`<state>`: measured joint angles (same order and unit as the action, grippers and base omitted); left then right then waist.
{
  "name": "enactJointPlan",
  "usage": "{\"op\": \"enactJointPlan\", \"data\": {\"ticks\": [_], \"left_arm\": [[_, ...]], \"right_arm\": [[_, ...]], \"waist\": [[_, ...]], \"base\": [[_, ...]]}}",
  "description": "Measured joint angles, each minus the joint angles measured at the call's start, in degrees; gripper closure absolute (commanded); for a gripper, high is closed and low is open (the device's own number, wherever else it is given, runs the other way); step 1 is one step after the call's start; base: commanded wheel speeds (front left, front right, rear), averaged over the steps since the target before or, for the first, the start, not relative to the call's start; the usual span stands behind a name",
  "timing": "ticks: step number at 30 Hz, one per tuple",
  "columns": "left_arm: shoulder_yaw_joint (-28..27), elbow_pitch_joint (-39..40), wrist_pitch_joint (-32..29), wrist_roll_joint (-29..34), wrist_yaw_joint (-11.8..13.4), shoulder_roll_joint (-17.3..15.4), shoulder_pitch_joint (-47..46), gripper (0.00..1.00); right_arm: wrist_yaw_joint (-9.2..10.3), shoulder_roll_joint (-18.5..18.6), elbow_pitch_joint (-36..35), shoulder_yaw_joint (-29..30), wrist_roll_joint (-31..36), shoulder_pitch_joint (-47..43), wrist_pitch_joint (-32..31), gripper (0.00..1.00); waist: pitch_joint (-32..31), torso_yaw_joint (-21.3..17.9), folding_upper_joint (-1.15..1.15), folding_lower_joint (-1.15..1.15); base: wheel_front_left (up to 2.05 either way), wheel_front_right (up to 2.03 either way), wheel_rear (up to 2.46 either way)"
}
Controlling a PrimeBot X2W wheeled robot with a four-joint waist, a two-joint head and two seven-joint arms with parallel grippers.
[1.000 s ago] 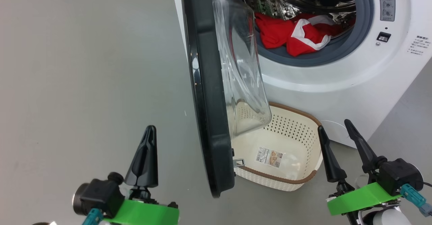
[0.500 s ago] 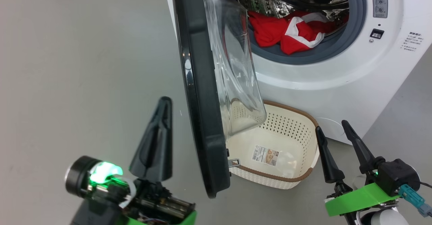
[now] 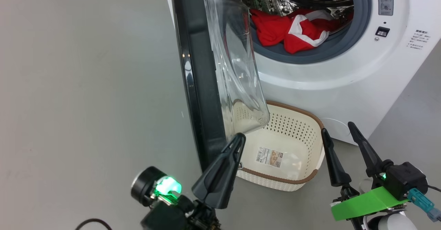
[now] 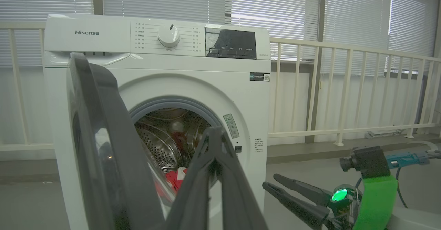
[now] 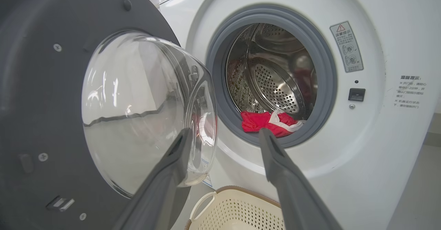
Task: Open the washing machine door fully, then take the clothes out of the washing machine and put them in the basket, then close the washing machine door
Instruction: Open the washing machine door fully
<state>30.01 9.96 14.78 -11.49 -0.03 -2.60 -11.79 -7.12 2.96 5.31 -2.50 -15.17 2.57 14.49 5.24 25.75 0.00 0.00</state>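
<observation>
Left fingers (image 3: pixel 220 178): clenched, empty, beside the glossy black round door (image 3: pixel 194 85); I'd push it wider.
Right fingers (image 3: pixel 336 168): spread, empty, awaiting red fabric clothes (image 3: pixel 293 33).

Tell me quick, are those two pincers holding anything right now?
Left pincer: closed, holding nothing.
Right pincer: open, empty.

Grey floor (image 3: pixel 86 85) bears washing machine (image 3: pixel 310 81) and basket (image 3: pixel 293 128).
</observation>
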Motion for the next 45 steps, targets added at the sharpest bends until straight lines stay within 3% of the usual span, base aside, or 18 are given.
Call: {"op": "enactJointPlan", "data": {"ticks": [8,20,38,45], "left_arm": [[2.4,-6.4,-0.6,-1.8,0.3,-0.1,-1.3,1.0],[1.8,-14.0,-2.5,-3.3,3.8,-0.1,-3.0,1.0],[0.6,-15.1,-2.8,-4.8,5.3,-0.3,-3.3,1.0],[-1.2,-15.1,-2.6,-5.6,6.8,-1.8,-2.1,1.0]], "right_arm": [[0.0,0.0,-0.3,-0.1,-0.9,0.0,0.1,0.0],[0.0,0.0,-0.5,-0.1,-1.4,0.0,0.2,0.0],[0.0,0.0,-1.0,-0.1,-1.4,0.0,0.2,0.0],[0.0,0.0,-1.1,-0.2,-1.4,0.0,0.1,0.0]], "waist": [[0.5,-0.7,0.0,0.0],[0.8,-1.2,0.0,0.0],[0.8,0.8,0.0,0.0],[0.8,2.1,0.0,0.0]], "base": [[0.0,0.0,0.0],[0.0,0.0,0.0],[0.0,0.0,0.0],[0.0,0.0,0.0]]}}
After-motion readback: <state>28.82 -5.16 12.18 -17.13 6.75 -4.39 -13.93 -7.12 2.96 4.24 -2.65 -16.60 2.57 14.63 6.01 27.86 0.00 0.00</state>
